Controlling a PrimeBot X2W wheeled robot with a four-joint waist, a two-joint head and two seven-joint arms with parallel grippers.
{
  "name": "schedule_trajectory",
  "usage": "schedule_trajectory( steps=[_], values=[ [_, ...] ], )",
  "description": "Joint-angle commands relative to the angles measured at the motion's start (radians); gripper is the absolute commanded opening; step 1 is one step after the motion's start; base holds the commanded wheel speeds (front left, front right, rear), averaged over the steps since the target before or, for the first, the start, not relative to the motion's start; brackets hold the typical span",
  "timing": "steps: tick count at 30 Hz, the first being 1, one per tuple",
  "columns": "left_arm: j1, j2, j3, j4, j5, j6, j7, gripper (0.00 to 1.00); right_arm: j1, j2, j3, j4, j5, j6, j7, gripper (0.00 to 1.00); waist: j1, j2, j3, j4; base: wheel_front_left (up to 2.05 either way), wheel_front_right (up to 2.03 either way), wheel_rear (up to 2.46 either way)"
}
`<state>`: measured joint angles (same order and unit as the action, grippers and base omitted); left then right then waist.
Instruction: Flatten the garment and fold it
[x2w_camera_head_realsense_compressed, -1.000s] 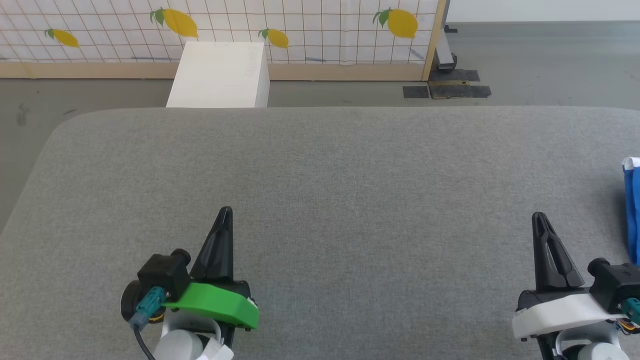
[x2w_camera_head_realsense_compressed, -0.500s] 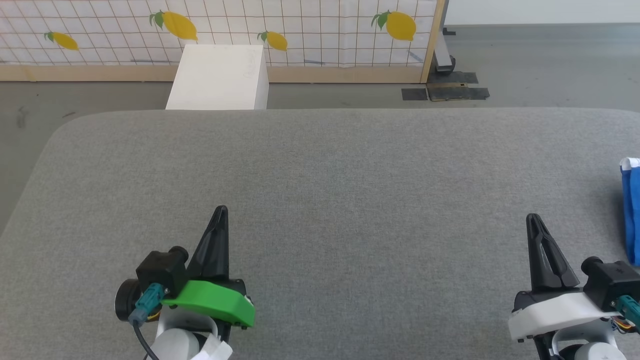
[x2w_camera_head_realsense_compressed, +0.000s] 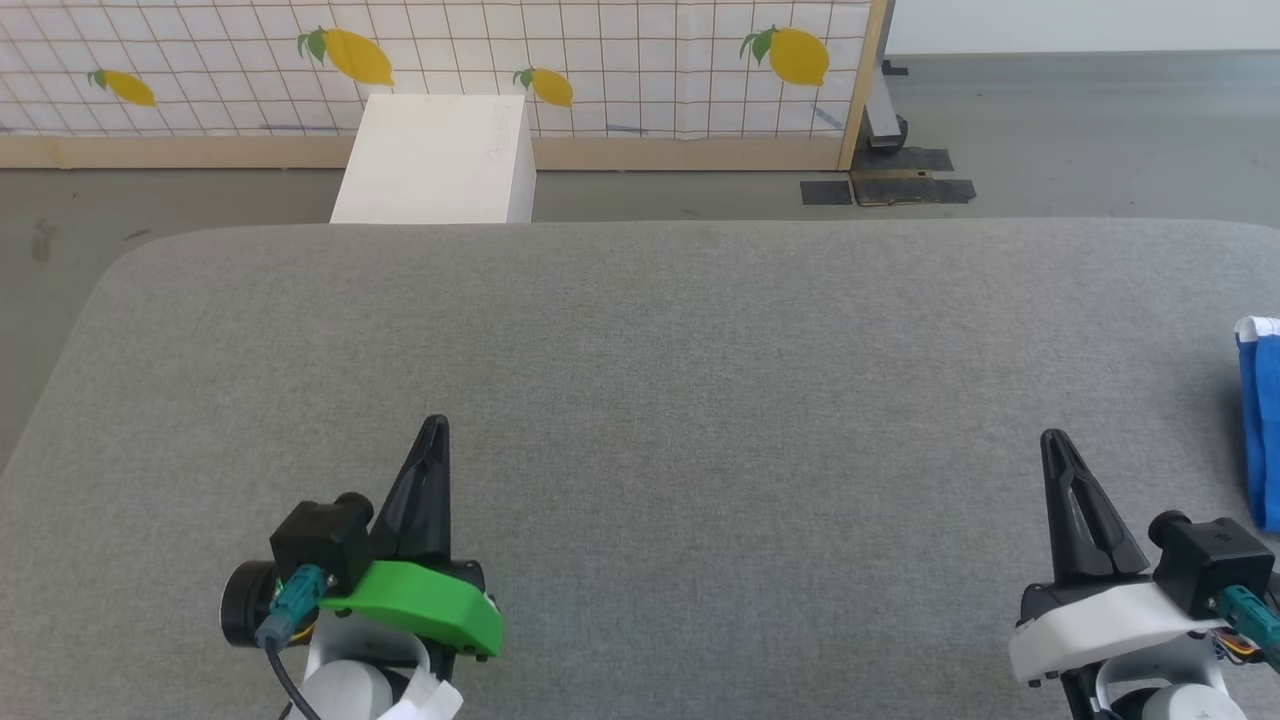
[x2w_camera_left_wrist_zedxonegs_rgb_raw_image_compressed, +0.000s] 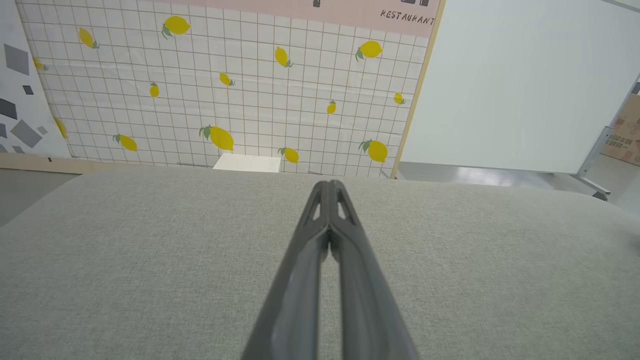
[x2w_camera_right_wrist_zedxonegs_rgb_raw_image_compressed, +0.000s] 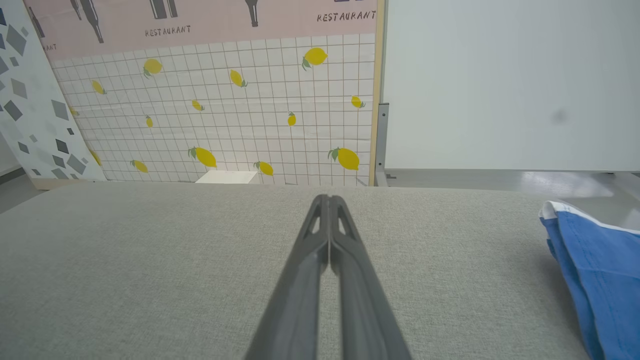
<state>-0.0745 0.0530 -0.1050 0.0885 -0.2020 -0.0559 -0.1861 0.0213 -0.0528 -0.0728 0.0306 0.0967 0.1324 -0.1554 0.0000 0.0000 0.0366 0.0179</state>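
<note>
A grey fabric surface (x2w_camera_head_realsense_compressed: 640, 400) is stretching wide; a white box (x2w_camera_head_realsense_compressed: 435, 155) is standing beyond its far edge, before a lemon-printed grid panel (x2w_camera_head_realsense_compressed: 640, 50); black tape patches (x2w_camera_head_realsense_compressed: 905, 187) are lying on the floor (x2w_camera_head_realsense_compressed: 1100, 130).

The grey fabric tabletop (x2w_camera_head_realsense_compressed: 640, 350) is wide open across the middle of the frame, loads of room to sweep. A royal-blue cloth with white trim (x2w_camera_head_realsense_compressed: 1262, 420) sits at the right edge. A white rectangular box (x2w_camera_head_realsense_compressed: 435, 155) stands past the far edge, upper left.

The garment (x2w_camera_head_realsense_compressed: 1262, 420) is cut by the right edge — only a blue strip with white trim shows, so how it lies cannot be told.
</note>
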Motion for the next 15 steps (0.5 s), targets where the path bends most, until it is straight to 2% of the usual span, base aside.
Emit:
schedule_trajectory(
  steps=[1,15],
  values=[
    [0.017,-0.001,0.006,-0.006,0.016,0.008,0.007,0.0,-0.006,0.001,0.004,-0.005,-0.009,-0.001,0.008,0.0,0.0,0.0,-0.001,0.0,0.0,0.0,0.0],
    [0.026,-0.001,0.022,-0.019,0.045,0.015,0.035,0.0,-0.009,0.001,0.015,-0.009,-0.023,-0.001,0.031,0.0,0.0,0.0,-0.006,-0.003,0.0,0.0,0.0]
  ],
)
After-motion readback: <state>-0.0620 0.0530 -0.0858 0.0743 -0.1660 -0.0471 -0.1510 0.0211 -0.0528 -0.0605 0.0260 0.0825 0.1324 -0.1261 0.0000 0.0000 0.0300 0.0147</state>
